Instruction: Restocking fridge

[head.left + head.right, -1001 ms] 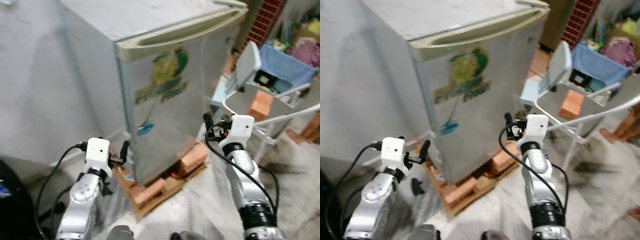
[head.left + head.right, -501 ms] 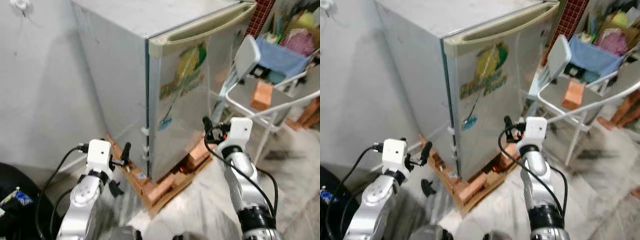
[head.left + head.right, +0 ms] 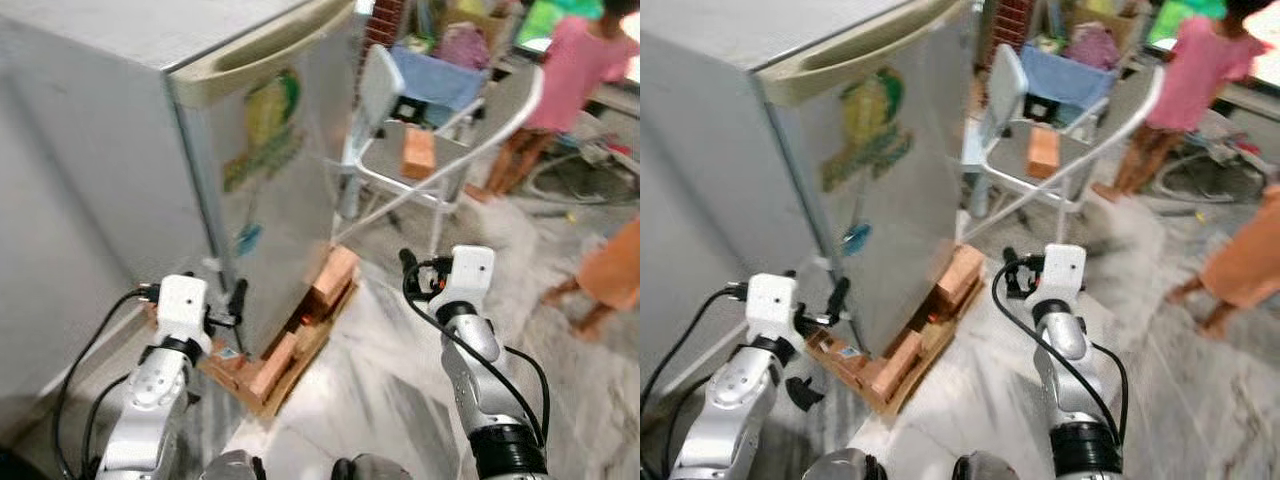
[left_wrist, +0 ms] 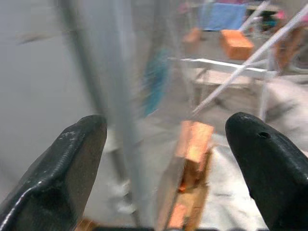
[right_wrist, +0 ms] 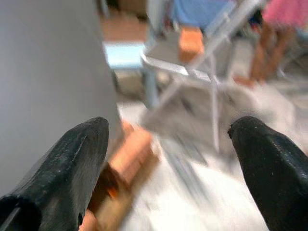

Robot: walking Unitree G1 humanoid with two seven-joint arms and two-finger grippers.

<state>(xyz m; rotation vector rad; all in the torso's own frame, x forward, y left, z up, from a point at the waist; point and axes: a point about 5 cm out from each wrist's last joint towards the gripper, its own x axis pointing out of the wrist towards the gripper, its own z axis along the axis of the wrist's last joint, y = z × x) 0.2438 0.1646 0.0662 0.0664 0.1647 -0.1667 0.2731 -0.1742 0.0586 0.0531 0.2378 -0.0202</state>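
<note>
Two empty grippers, left gripper (image 4: 166, 159) and right gripper (image 5: 168, 163), fingers spread apart, raised before the closed fridge (image 3: 150, 120) on its brick-and-pallet base (image 3: 290, 340). Likely approach stage, nothing stocked yet. Next: squaring up, reaching the door handle (image 3: 260, 50) along the top front edge.

We see even, soft daylight without hard shadows, motion blur smearing the floor (image 3: 560, 400) and both wrist views, and faint sheen on the fridge (image 3: 270, 190).
</note>
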